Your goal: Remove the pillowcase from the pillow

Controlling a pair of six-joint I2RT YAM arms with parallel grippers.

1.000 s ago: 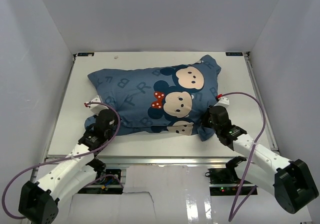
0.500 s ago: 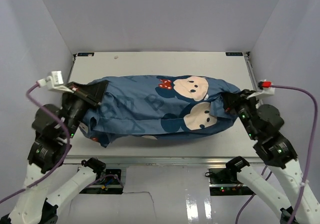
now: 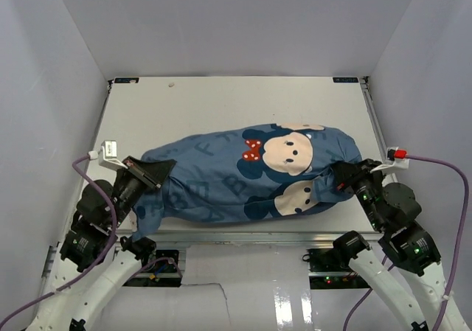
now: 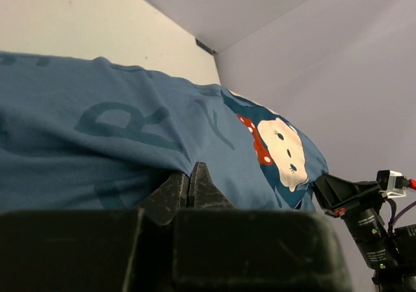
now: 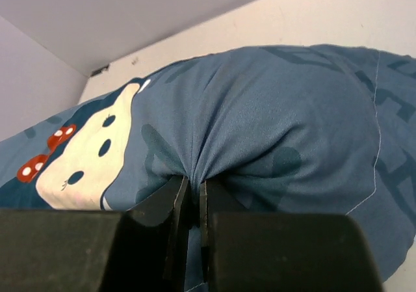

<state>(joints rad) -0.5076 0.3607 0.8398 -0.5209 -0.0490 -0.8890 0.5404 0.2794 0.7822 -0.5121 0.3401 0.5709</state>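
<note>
Blue soft fabric pillowcase (image 3: 251,176) printed with cartoon mouse faces stretches plump across the near part of the white table (image 3: 221,102) in the top view. The left gripper (image 3: 156,173) is at its left end and the right gripper (image 3: 341,178) at its right (the pillow is hidden inside). Left wrist view: the 2 fingers (image 4: 175,186) are clenched on a fold of cloth. Right wrist view: both fingers (image 5: 174,204) pinch a gathered pucker.

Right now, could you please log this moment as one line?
left gripper: shut on pillowcase | right gripper: shut on pillowcase | status: pillowcase not yet off
</note>
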